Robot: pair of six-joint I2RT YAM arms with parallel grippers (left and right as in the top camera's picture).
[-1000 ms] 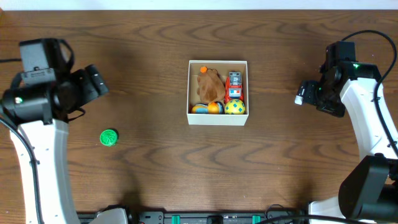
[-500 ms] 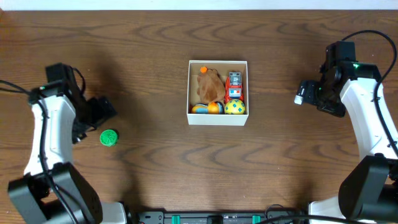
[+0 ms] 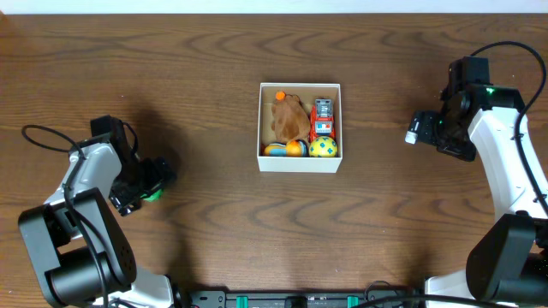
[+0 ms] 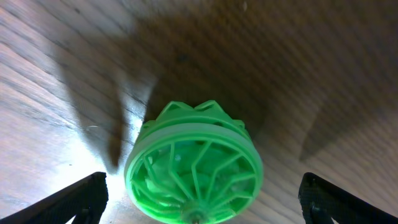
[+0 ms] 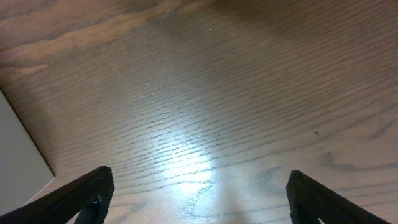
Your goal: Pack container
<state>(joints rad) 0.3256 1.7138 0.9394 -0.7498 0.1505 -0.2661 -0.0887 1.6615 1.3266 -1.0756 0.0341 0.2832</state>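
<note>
- Overhead: container (image 3: pixel 300 162) is sitting near the middle of the desk (image 3: pixel 214 68), open side up. It is holding a brown plush (image 3: pixel 288 115), a red toy car (image 3: pixel 323 118), a yellow-green ball (image 3: pixel 323 147) and a blue-and-orange toy (image 3: pixel 285 149).
- Overhead: left tool (image 3: pixel 151 182) is hanging low over the desk's left side, well apart from the container. It is sitting right over a green toy (image 3: pixel 155 193), which is showing only as a sliver beside the dark fingers.
- Overhead: right tool (image 3: pixel 417 128) is hovering out to the right of the container, well apart from it.
- Left wrist: fingertips (image 4: pixel 81 198) are standing spread wide at the two lower corners. The green toy, round and ribbed, is lying on the wood between them. Neither tip is touching it, so nothing is being gripped.
- Right wrist: fingertips (image 5: pixel 81 193) are standing spread wide at the lower corners, with only bare wood grain and a patch of glare between them. This tool is holding nothing.
- Right wrist: a white edge (image 5: pixel 18 162) is showing at the left border; cannot tell what it belongs to.
</note>
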